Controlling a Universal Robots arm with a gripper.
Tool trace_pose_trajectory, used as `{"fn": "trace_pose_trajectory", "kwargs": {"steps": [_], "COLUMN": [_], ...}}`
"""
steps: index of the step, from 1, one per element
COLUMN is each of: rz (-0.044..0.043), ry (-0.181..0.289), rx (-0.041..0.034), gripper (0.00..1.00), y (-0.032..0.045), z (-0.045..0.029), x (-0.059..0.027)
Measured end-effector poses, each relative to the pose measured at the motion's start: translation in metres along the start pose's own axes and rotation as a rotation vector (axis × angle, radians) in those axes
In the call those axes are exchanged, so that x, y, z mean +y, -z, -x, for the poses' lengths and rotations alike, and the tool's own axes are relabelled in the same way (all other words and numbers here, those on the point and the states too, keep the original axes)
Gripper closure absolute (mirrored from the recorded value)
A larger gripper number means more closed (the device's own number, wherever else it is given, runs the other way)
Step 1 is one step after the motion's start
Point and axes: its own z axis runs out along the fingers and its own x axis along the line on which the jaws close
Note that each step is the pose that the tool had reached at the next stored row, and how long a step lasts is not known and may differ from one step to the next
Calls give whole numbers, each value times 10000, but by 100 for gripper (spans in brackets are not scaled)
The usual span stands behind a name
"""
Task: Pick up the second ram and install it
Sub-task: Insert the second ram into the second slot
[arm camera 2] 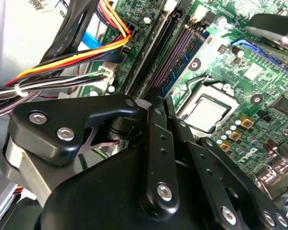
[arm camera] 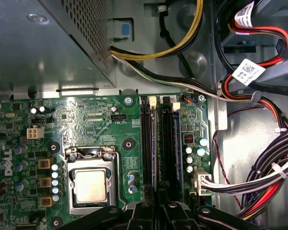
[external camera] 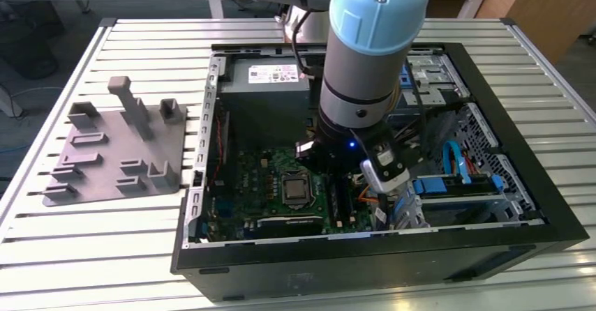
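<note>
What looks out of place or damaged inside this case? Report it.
Nothing stands out. The memory slots run straight and parallel on the motherboard, the cables are tied in bundles beside it, and the grey tray lies flat next to the case.

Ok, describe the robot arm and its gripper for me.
The arm is a thick grey tube with a light blue cap at its joint and a black band lower down. The gripper is glossy black, built of hinged links fastened with silver screws.
</note>
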Motion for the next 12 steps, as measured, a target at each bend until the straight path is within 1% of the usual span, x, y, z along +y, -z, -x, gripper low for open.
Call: {"fn": "trace_pose_trajectory", "kwargs": {"steps": [7,12], "rz": [-25,-24], "ry": [-17,-17], "rx": [-2,-3], "gripper": [86,86], "y": [-8,12], "z": [0,1], "x": [0,1]}}
